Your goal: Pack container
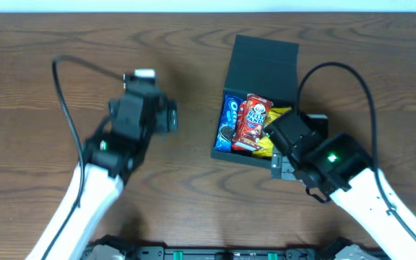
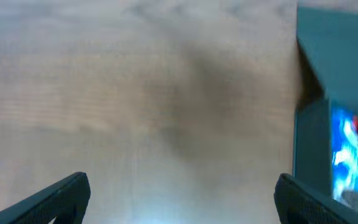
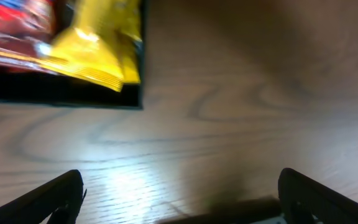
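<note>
Right of centre on the table (image 1: 42,43): container (image 1: 264,59), flap lid folded back, snack packets (image 1: 251,121) inside. Probably light, stiff but creasable cardboard; best taken at the lid's free edge. Left gripper (image 2: 179,208) and right gripper (image 3: 179,202) gaping, empty.

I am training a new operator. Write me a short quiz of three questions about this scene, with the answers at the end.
1. True or false: the lid of the container is shut.
2. Which packet in the container lies nearest the right hand? A. the blue packet B. the red packet C. the yellow packet
3. Fill in the missing word: the left hand and the right hand are both ____ and hold nothing.

Key: 1. False, the lid stands open. 2. C. 3. open.
</note>
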{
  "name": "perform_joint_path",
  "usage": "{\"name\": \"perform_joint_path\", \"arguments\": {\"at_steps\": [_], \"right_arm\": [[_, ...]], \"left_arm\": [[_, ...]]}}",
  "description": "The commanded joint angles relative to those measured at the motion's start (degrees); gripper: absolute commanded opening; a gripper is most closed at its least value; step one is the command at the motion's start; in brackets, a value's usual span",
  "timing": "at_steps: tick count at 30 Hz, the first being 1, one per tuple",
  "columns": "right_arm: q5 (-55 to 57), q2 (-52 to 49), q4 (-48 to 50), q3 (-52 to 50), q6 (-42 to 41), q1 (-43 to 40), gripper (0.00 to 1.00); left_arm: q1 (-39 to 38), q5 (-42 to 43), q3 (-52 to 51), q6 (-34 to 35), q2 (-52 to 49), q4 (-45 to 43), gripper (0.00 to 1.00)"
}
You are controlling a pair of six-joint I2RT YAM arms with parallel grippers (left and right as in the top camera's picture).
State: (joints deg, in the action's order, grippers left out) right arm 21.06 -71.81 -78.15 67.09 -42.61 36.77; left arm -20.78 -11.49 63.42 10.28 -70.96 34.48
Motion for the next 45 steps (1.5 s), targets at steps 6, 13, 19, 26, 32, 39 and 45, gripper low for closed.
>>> {"name": "perform_joint_path", "arguments": {"at_steps": [6,13,19,26,32,39,45], "right_arm": [[2.49,-0.07,6.84,-10.51,-5.73,0.37,0.99],[1.84,-0.07,11.78,-13.7,-4.92,0.37,0.99],[0.79,1.31,11.74,-15.23,-4.92,0.37,0.99],[0.81,5.9,12.0,-15.26,-4.94,0.33,0.99],[0.83,6.84,11.78,-15.26,-4.96,0.31,0.99],[1.25,6.84,12.0,-15.26,-4.94,0.33,0.99],[1.22,6.84,12.0,-15.26,-4.94,0.33,0.99]], "left_arm": [[2.75,6.84,10.25,-6.34,-7.26,3.32,0.96],[4.09,8.31,10.38,-13.18,-7.8,3.04,0.95],[10.99,22.97,14.47,-10.03,-14.14,3.72,0.95],[11.91,34.62,32.7,-9.84,-30.56,13.22,0.95],[14.14,53.51,48.37,-4.98,-44.3,16.41,0.95],[19.34,77.9,52.22,8.02,-57.92,6.23,0.95],[17.35,86.82,52.22,19.8,-64.72,-9.27,0.95]]}}
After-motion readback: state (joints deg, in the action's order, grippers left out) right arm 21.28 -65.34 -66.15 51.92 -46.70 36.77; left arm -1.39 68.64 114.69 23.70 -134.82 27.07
